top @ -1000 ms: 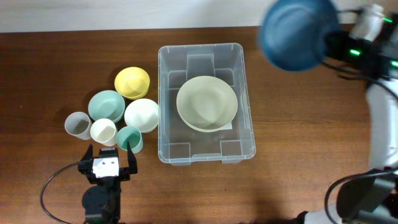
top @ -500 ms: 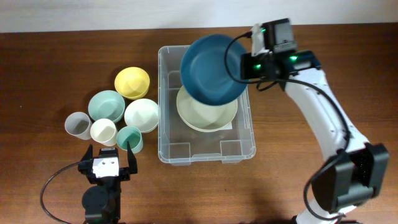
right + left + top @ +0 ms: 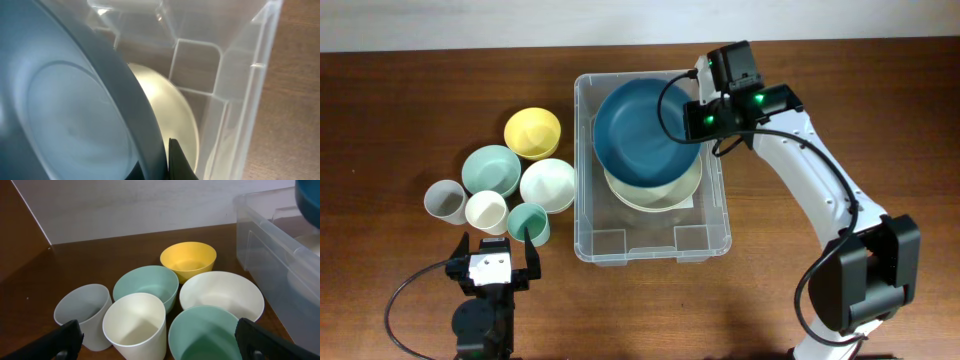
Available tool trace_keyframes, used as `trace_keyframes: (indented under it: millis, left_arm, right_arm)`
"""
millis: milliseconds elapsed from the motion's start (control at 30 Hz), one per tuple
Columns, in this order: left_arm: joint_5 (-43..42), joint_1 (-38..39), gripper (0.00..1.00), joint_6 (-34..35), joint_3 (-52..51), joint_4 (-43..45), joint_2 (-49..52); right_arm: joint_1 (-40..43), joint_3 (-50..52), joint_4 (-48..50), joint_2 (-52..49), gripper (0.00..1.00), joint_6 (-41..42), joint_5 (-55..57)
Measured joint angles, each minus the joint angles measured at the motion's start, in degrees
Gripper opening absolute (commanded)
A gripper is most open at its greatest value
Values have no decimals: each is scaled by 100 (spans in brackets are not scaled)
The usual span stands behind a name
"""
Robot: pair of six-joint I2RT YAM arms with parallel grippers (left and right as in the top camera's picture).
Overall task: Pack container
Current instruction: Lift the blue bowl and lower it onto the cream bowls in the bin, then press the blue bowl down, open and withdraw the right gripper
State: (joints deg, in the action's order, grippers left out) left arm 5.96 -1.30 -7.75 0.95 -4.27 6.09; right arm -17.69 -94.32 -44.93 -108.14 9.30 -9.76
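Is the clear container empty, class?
Not empty: a cream bowl lies in the container; the right gripper holds a blue bowl above.

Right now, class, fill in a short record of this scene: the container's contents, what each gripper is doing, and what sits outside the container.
container: clear bin on the table, holding a cream bowl
right gripper: shut on the rim of the blue bowl, which is tilted above the cream bowl
left gripper: open, empty, near the cups
outside, left of container: yellow bowl, teal bowl, white bowl, grey cup, cream cup, teal cup
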Motion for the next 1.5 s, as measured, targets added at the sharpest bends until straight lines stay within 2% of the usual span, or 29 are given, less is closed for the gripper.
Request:
trace_keyframes:
  millis: [33, 67, 500, 633, 700, 767, 1333, 1500]
  left_arm:
    - [0, 0, 99, 0, 0, 0, 0]
    - [0, 0, 99, 0, 0, 0, 0]
    - [0, 0, 99, 2, 0, 0, 0]
    - [0, 0, 99, 0, 0, 0, 0]
    - [0, 0, 99, 0, 0, 0, 0]
    - [0, 0, 99, 0, 0, 0, 0]
    - [0, 0, 99, 0, 0, 0, 0]
    - [0, 0, 100, 0, 0, 0, 0]
  right_arm:
    - [-24, 0, -13, 0, 53, -11, -13]
    - [-42, 0, -11, 0, 56, -9, -28]
    - [-90, -31, -17, 0, 52, -140, -133]
    - [-122, -94, -387, 0, 42, -522, -282]
    - [-170, -105, -636, 0, 27, -743, -330]
    - [-247, -109, -879, 0, 5, -933, -358]
    - [-730, -116, -3060, 0, 4, -1696, -977]
    - [-966, -114, -3287, 0, 4, -1718, -1104]
